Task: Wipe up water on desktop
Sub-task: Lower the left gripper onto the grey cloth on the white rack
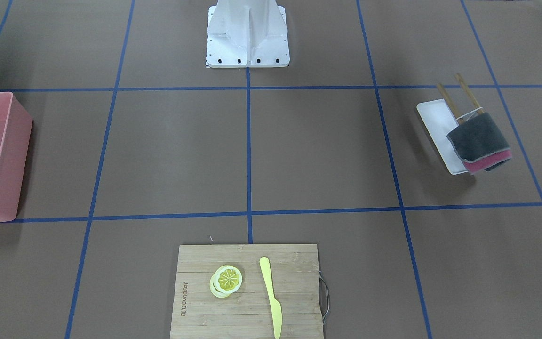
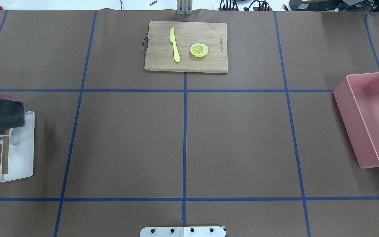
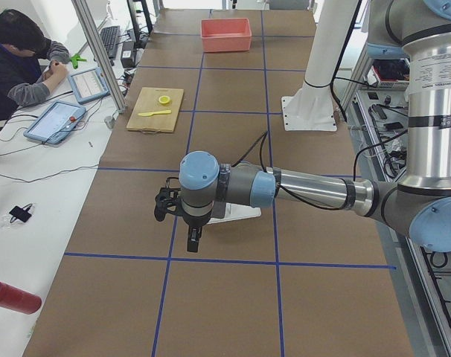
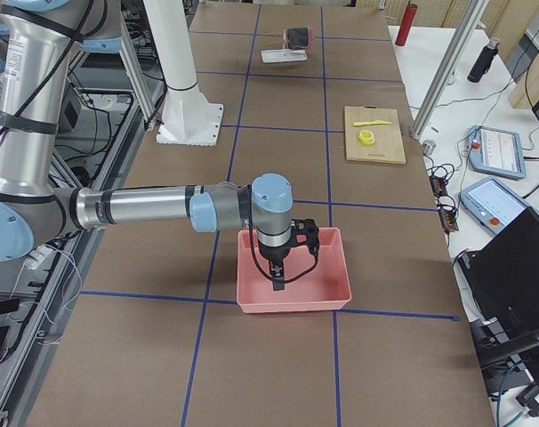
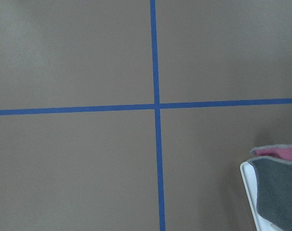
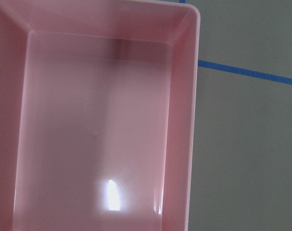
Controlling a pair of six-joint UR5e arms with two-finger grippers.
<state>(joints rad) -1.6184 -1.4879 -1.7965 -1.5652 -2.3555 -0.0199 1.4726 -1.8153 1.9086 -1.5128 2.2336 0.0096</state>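
Finding one: the matte brown desktop surface [image 2: 235,138], ruled into large rectangles by blue tape, fills every view and carries everything else. You should note that no puddle, sheen or dark patch can be made out on it anywhere — the water is either too thin to show or too small to tell.

Finding two: the wiping tool appears to be the folded grey-and-pink cloth [image 1: 480,139]. It is draped over a small wooden-post rack [image 2: 5,154] standing on a white rectangular tray [image 2: 21,164] at the robot's left end. Judged by its drape, the cloth is soft, light and limp. It should lift off with little force, but it will sag and may unfold. Take hold at the top of the fold, where the layers lie thickest, clear of the posts. The rack looks light, so a snagged cloth could tip it.

Finding three: the surface covering looks papery, and I judge it may wrinkle under a hard, dragging wipe.

The left arm [image 3: 307,190] hangs near the tray, and the right arm [image 4: 145,206] hangs over the pink plastic bin [image 2: 349,128]. Only the side views show the left jaws and the right jaws — you cannot tell whether either pair is spread or pressed together.
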